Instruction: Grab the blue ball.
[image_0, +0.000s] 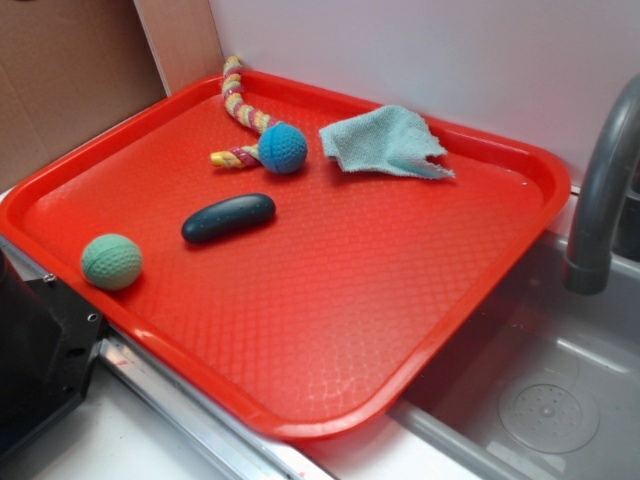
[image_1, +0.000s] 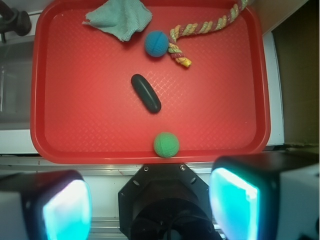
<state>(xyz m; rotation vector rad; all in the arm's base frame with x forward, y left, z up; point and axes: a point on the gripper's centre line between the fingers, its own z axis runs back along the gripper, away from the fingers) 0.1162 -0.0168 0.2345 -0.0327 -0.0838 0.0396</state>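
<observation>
Lying toward the far side of the red tray (image_0: 330, 330) in the exterior view, the blue ball (image_0: 283, 148) sits with its yellow-and-pink braided rope (image_0: 240, 105) running away from it up to the tray's far left rim and over it, while a short knotted end pokes out to the ball's left. So the toy's long axis runs from the ball toward the back corner. A crumpled teal cloth (image_0: 385, 142) lies just right of the ball, apart from it. A dark navy capsule (image_0: 228, 217) lies nearer, and a pale green ball (image_0: 111, 261) rests by the near left rim. A grey faucet (image_0: 600, 190) stands over the sink on the right.

From the wrist view, the gripper (image_1: 150, 205) hangs off the tray's near edge, well apart from the blue ball (image_1: 157, 43), looking down its length. Its two fingers (image_1: 65, 207) stand wide apart with nothing between them. The rope (image_1: 210, 24) trails up and right from the ball; the capsule (image_1: 146, 93) and green ball (image_1: 166, 144) lie between gripper and blue ball.
</observation>
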